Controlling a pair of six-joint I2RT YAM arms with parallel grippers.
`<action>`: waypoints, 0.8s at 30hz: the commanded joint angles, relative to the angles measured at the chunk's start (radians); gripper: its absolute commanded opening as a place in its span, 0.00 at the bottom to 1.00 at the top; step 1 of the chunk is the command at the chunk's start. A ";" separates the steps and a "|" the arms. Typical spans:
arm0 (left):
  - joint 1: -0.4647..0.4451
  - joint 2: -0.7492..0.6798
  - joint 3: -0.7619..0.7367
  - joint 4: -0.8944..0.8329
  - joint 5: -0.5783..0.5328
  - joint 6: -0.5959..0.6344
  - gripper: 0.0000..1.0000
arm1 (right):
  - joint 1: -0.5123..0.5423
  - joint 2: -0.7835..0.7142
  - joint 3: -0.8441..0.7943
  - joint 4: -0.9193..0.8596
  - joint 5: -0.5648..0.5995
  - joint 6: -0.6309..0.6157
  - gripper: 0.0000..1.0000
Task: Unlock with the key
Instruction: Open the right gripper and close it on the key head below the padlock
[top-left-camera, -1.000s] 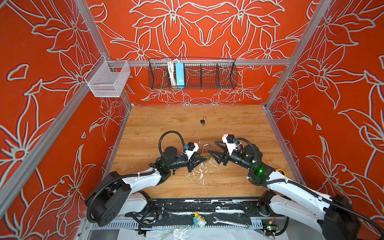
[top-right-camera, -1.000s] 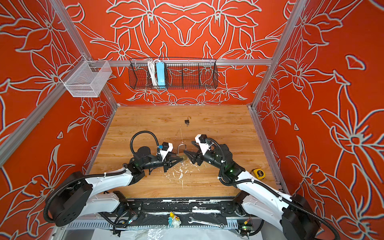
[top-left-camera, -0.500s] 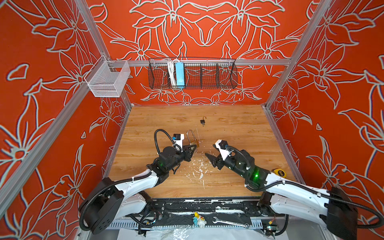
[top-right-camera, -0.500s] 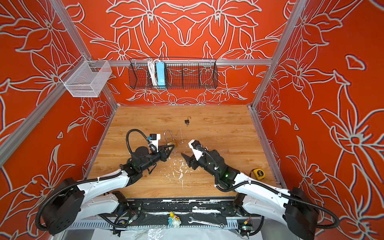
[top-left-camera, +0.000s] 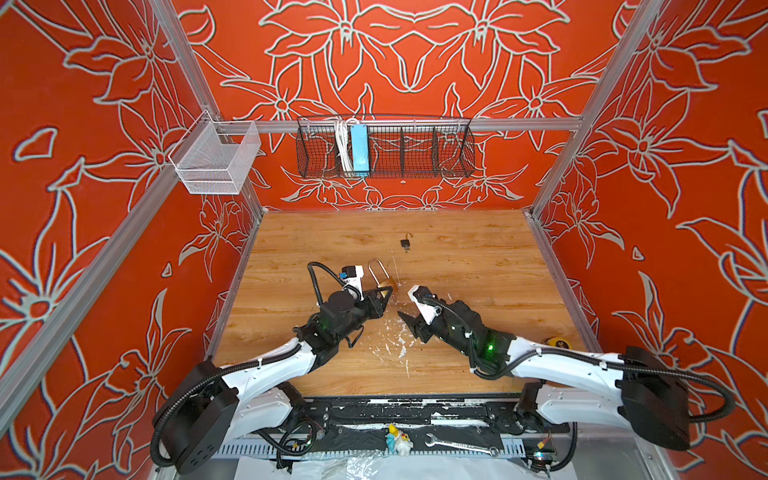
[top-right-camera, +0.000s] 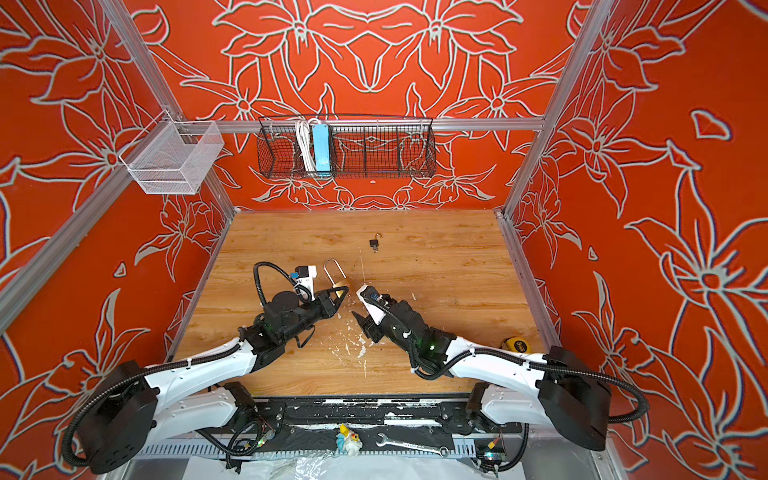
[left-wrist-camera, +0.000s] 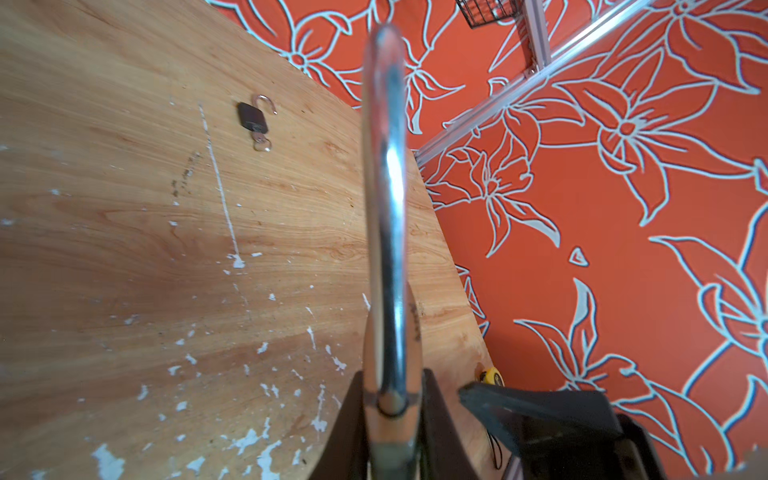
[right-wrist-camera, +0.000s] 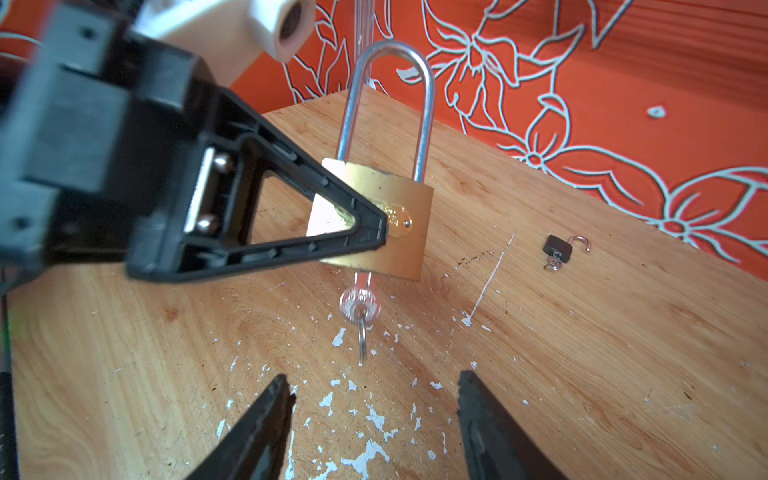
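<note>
A brass padlock (top-right-camera: 340, 287) with a long steel shackle stands upright above the wooden surface (top-right-camera: 436, 266), its body clamped in the left tool (top-right-camera: 337, 294). Just right of the padlock and not touching it, the right tool (top-right-camera: 359, 303) points toward it, jaws spread, nothing between them. Beyond the brass padlock, farther from the robot, a small black padlock (top-right-camera: 375, 243) lies flat with its shackle swung out. Well to the right of the brass padlock, near the surface's edge, sits a yellow tape measure (top-right-camera: 516, 344). White paint flecks (top-right-camera: 353, 347) speckle the wood just in front of the brass padlock.
</note>
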 joint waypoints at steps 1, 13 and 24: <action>-0.033 0.002 0.042 0.071 -0.030 -0.010 0.00 | 0.014 0.021 0.043 -0.012 0.038 -0.012 0.60; -0.067 0.007 0.041 0.085 -0.050 0.005 0.00 | 0.025 0.079 0.085 -0.049 0.074 -0.001 0.46; -0.076 0.007 0.038 0.090 -0.074 0.002 0.00 | 0.028 0.116 0.112 -0.066 0.065 0.005 0.32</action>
